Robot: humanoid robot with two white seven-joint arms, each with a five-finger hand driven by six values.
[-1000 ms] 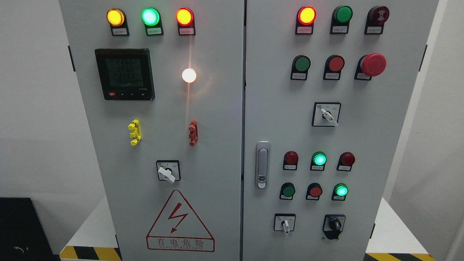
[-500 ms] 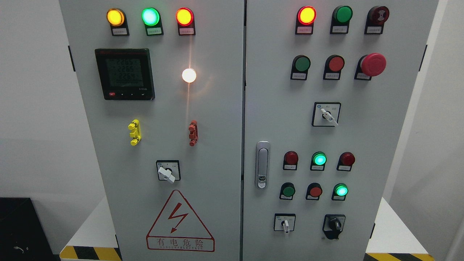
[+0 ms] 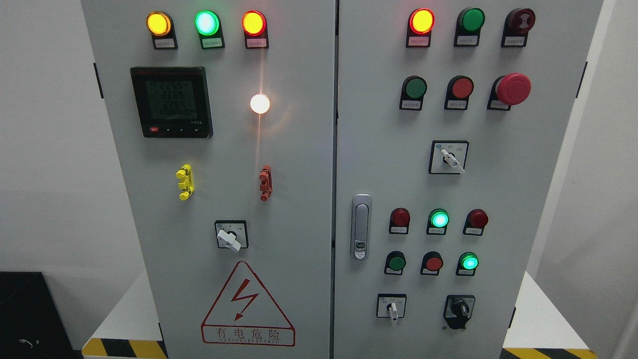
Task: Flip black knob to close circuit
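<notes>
The black knob (image 3: 461,310) sits at the lower right of the grey control cabinet's right door (image 3: 538,199), on a black-edged plate. Its handle stands about upright. No robot hand or arm shows in the head view.
A white-handled selector (image 3: 392,308) sits left of the black knob, another (image 3: 451,159) higher up and one (image 3: 229,239) on the left door. Lamps glow green (image 3: 469,261) just above the knob. A red mushroom button (image 3: 513,89) sticks out at upper right. A door latch (image 3: 361,227) is mid-panel.
</notes>
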